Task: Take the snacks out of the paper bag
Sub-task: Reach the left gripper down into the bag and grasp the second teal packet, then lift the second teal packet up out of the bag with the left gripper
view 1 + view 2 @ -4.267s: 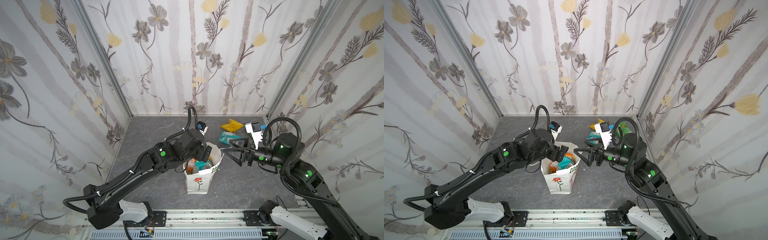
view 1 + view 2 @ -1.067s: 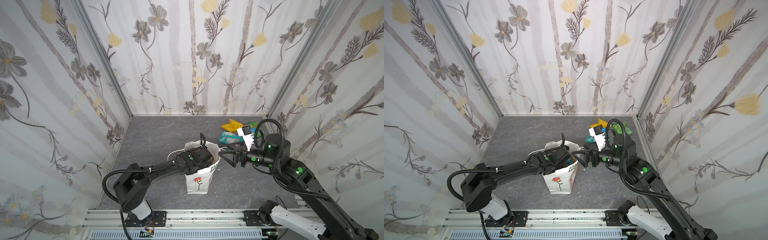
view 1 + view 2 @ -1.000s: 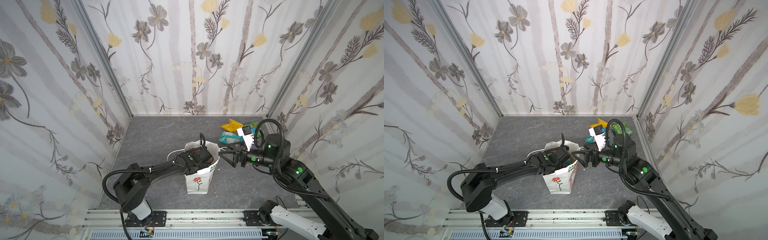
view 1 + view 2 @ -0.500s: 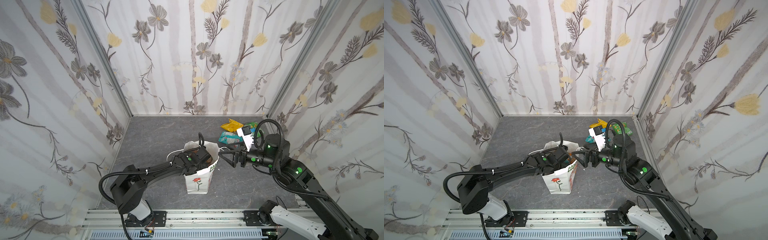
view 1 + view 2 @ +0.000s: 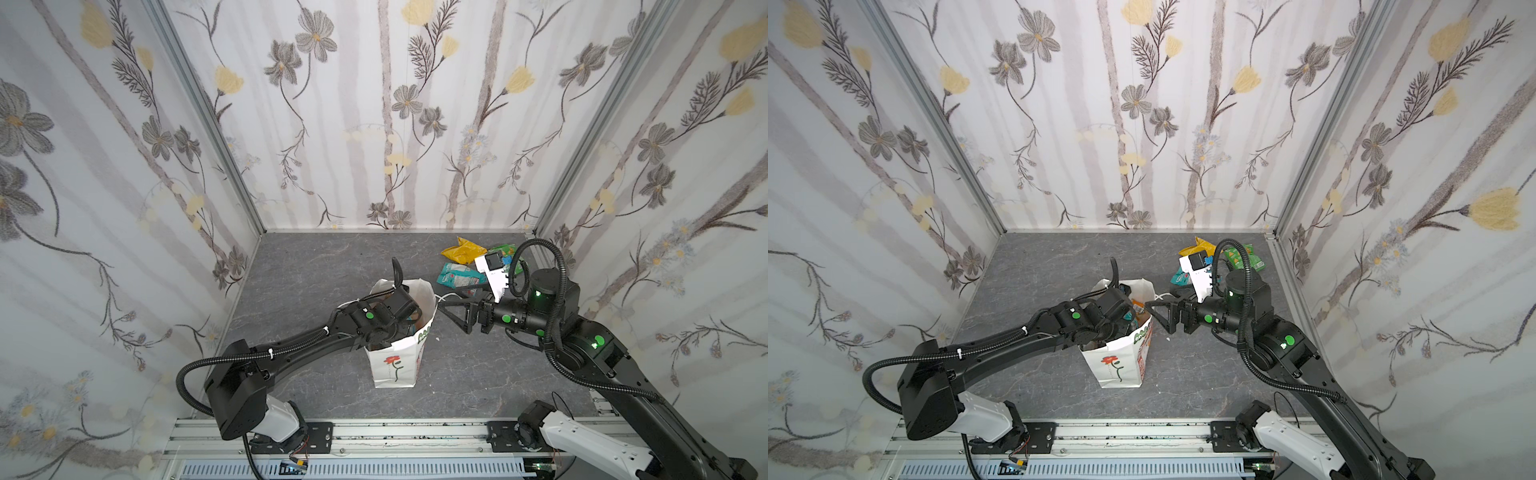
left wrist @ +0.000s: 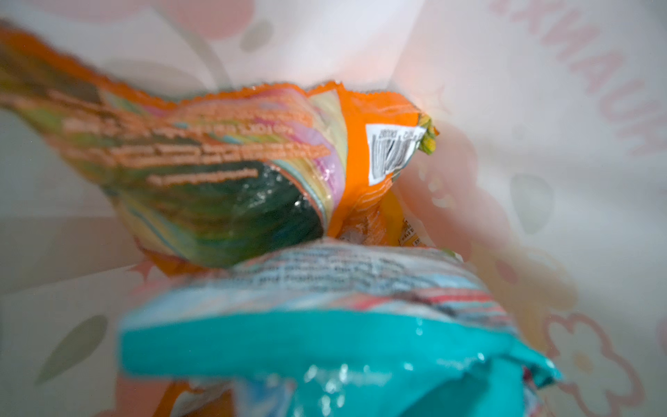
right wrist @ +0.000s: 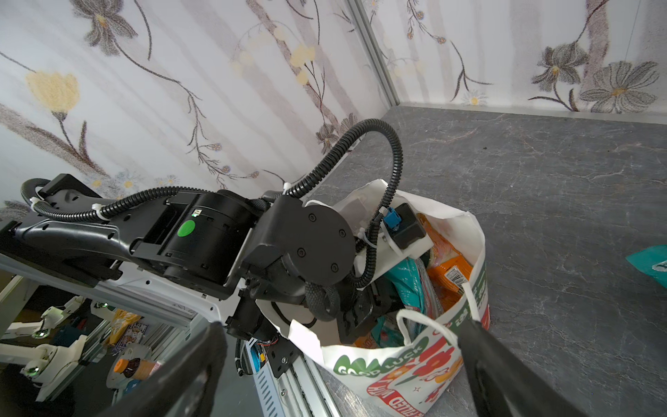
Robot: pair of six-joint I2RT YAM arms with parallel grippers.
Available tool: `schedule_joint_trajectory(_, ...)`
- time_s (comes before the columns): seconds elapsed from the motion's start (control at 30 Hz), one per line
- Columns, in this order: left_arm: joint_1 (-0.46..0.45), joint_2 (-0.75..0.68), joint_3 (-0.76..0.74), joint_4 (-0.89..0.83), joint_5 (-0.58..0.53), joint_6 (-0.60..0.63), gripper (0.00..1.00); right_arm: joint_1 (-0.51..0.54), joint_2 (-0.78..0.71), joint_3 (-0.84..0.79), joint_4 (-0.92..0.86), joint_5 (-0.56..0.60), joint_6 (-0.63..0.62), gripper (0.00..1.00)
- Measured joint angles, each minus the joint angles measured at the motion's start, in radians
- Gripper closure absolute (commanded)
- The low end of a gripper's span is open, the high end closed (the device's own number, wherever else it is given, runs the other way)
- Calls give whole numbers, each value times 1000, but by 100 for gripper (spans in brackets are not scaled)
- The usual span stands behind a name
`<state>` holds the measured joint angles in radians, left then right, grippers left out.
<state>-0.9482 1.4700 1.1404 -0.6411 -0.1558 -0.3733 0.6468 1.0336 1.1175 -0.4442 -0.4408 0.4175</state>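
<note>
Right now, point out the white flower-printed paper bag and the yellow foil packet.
White flower-printed paper bag [image 5: 384, 376]: in a top view, front wall.
Yellow foil packet [image 5: 462, 250]: in a top view, its middle.

Black jointed arms [image 5: 299, 360] carry green dots [image 5: 365, 316], ribbed cables [image 5: 178, 382] and white bases [image 5: 278, 419].

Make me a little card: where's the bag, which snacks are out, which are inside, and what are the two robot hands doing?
Paper bag: upright mid-table, top open.
Snacks out: yellow packet, green packet, teal-and-white packet, on the table near the far right corner.
Snacks inside: orange packet, teal packet; maybe more hidden.
Left hand: down inside the bag, grip hidden.
Right hand: open, empty, beside the bag's rim.
</note>
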Motion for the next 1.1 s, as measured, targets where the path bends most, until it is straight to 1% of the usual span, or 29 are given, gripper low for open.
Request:
schedule_joint_trajectory(0.87,0,-153,79,-21,-17,3,100,0,-3,0,4,23,0,1)
schedule_joint_trajectory(1.1,0,-195,117,-29,-19,8,100,0,-13,1,8,50,1,1)
